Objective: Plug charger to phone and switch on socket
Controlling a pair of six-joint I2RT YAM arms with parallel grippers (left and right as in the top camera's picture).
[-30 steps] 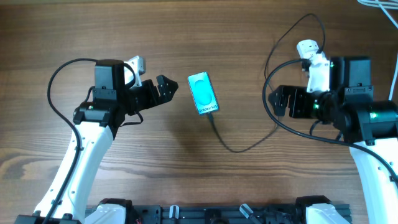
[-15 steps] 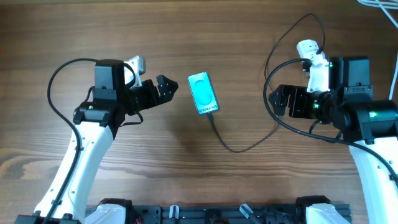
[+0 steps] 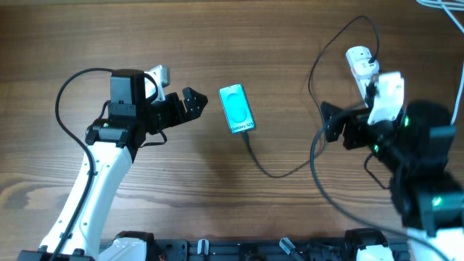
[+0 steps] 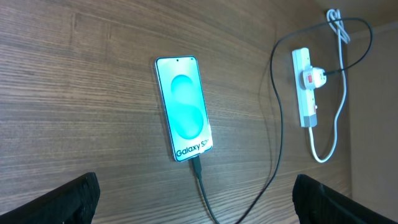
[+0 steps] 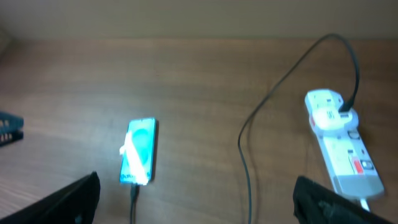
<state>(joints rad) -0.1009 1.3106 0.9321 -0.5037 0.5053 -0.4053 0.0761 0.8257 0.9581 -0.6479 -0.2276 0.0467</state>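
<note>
The phone (image 3: 237,109) lies flat mid-table, its cyan screen lit; it also shows in the left wrist view (image 4: 185,106) and the right wrist view (image 5: 140,152). The charger cable (image 3: 274,174) runs from the phone's bottom edge, where its connector tip (image 4: 196,167) sits, round to the white plug (image 4: 309,79) in the socket (image 4: 306,93). In the overhead view only the socket's far end (image 3: 359,61) shows past my right arm. My left gripper (image 3: 192,101) is open, just left of the phone. My right gripper (image 3: 330,125) is open, left of the socket and above the table.
The socket's thick white cord (image 4: 329,146) loops off its near end towards the table's right edge. More white cords (image 3: 442,11) lie at the far right corner. Black robot cables arch over both arms. A dark rail (image 3: 246,250) runs along the front edge.
My right arm has risen and turned, and more of the socket's far end shows. The left arm, phone and cable have not moved.
</note>
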